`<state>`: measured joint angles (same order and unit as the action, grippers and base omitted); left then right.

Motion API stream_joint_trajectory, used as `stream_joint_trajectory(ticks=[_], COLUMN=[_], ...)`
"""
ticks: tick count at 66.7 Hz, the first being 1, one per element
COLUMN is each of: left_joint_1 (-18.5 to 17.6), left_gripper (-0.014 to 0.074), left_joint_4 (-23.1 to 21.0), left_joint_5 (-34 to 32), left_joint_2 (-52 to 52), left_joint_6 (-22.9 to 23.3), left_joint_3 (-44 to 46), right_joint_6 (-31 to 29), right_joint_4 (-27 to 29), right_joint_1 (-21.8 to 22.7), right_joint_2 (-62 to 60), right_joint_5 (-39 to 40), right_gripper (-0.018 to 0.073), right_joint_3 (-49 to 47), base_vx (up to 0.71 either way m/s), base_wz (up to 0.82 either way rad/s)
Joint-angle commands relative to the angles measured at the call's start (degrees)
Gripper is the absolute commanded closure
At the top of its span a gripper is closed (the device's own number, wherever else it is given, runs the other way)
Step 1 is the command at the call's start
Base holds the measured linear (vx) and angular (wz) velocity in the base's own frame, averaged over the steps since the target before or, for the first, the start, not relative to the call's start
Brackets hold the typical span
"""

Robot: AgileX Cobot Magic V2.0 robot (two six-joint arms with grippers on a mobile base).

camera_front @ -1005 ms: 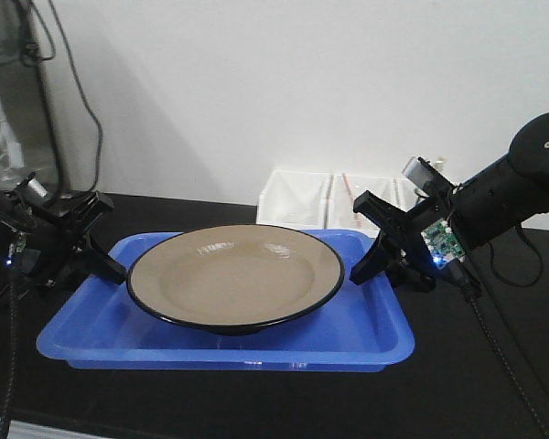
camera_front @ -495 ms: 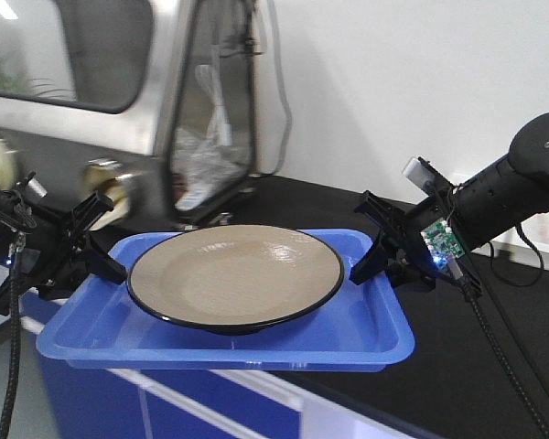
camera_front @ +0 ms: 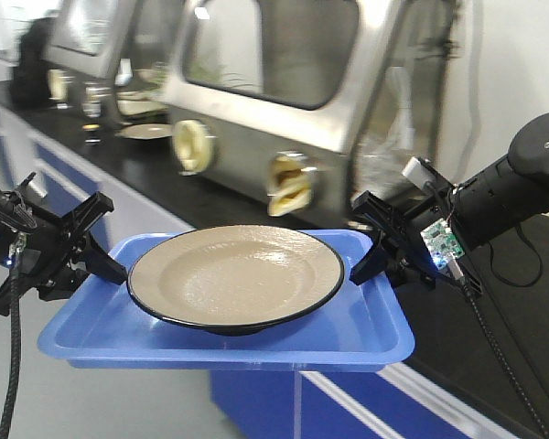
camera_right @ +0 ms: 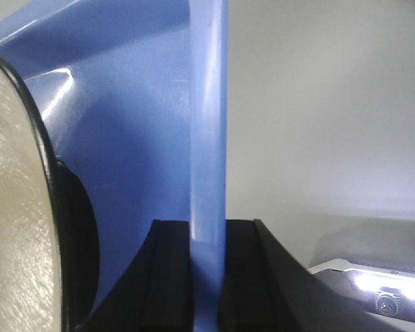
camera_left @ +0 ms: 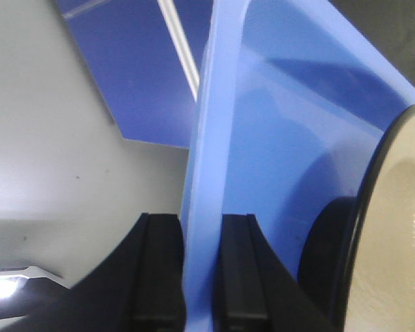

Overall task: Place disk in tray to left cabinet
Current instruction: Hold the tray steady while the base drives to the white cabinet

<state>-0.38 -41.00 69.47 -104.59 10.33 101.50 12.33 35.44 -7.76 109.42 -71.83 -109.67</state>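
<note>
Left gripper (camera_front: 108, 241) was clamped on one short rim of the tray (camera_front: 371, 322), right gripper (camera_front: 366, 240) pinched shut on the opposite rim, the tray held level in the air beside the counter (camera_front: 439, 352). The disk (camera_front: 238, 274) sat loose in its middle. It looked glossy, probably slippery and breakable, so both rims were the sensible hold.
</note>
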Motion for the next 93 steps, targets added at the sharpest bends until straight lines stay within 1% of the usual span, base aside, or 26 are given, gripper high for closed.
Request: stream_joint_trajectory(ticks=[1, 48, 71, 93], left_joint_1=[-2.29, -2.29, -2.29, -2.29], left_gripper=[0.0596, 0.0596, 0.0596, 0.0596], left_joint_4=[-15.06, -15.09, -15.09, -15.09], left_joint_5=[2.44, 2.44, 2.44, 2.44], left_joint_2=[3.43, 3.43, 3.43, 3.43], left_joint_6=[2.32, 2.32, 2.32, 2.32], left_joint_3=[2.2, 2.2, 2.2, 2.2], right_joint_6=[0.38, 0.38, 0.38, 0.38], right_joint_4=[15.6, 15.6, 15.6, 15.6], right_joint_1=[-1.99, -1.99, -1.99, -1.99], right_joint_2=[-3.83, -3.83, -3.83, -3.83], right_joint_5=[0.5, 0.5, 0.5, 0.5], right_gripper=[0.0565, 0.0565, 0.0565, 0.0565], right_joint_3=[-2.2, -2.2, -2.2, -2.2], base_vx=[0.02, 0.07, 0.18, 0.26], base_wz=[0.75, 0.73, 0.42, 0.23])
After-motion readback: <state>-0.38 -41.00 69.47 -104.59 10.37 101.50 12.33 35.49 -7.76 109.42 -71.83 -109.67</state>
